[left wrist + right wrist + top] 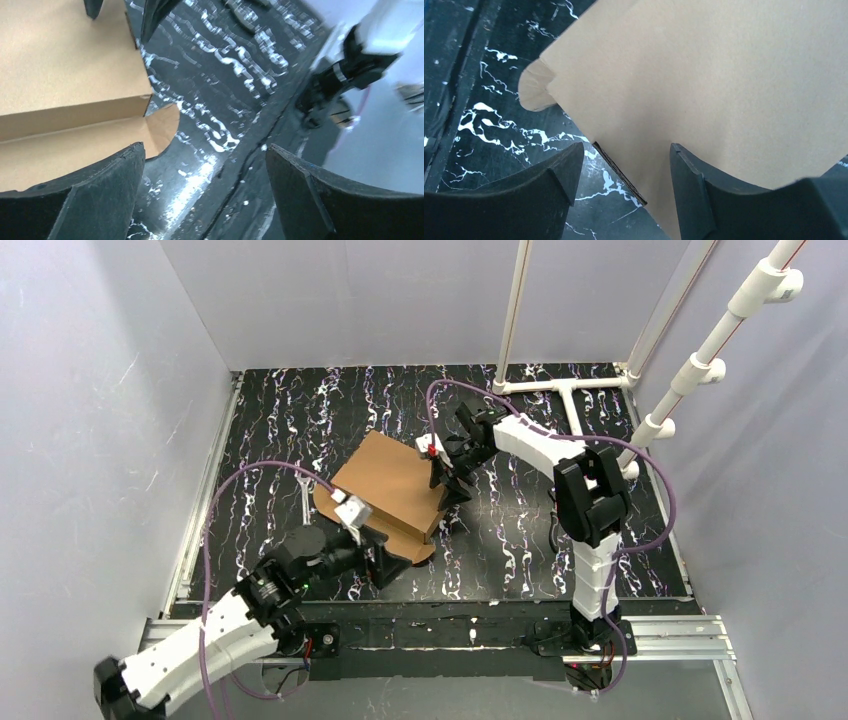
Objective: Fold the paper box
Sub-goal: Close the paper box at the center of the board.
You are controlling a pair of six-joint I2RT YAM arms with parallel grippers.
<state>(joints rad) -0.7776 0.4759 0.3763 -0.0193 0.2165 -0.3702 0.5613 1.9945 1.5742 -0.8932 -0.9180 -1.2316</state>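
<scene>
One paper box (390, 485) lies on the black, white-veined counter (500, 550), a little left of centre and turned at an angle to the counter's edges. It is folded into a shallow block with a plain brown top, but its long front flap still sticks out. Two arms work at it, each with one purple cable.

The left claw (385, 562) is held up at the box's near corner. In the left wrist view the left claw (205, 155) is spread wide with only bare counter between its fingers. The box's side wall and one rounded tab (165, 125) lie just beside its left finger (100, 190).

The right claw (447, 485) hangs over the box's right edge. From the right wrist the right claw (626, 150) is parted. The box's edge and corner run through the gap, and counter shows between the edge and one finger, so nothing is clamped. A rounded tab (534, 90) sticks out flat past that corner.

There is open counter behind the box, to its left and to its right. One white pipe frame (570, 390) stands at the far right corner, and pale walls close in three sides.
</scene>
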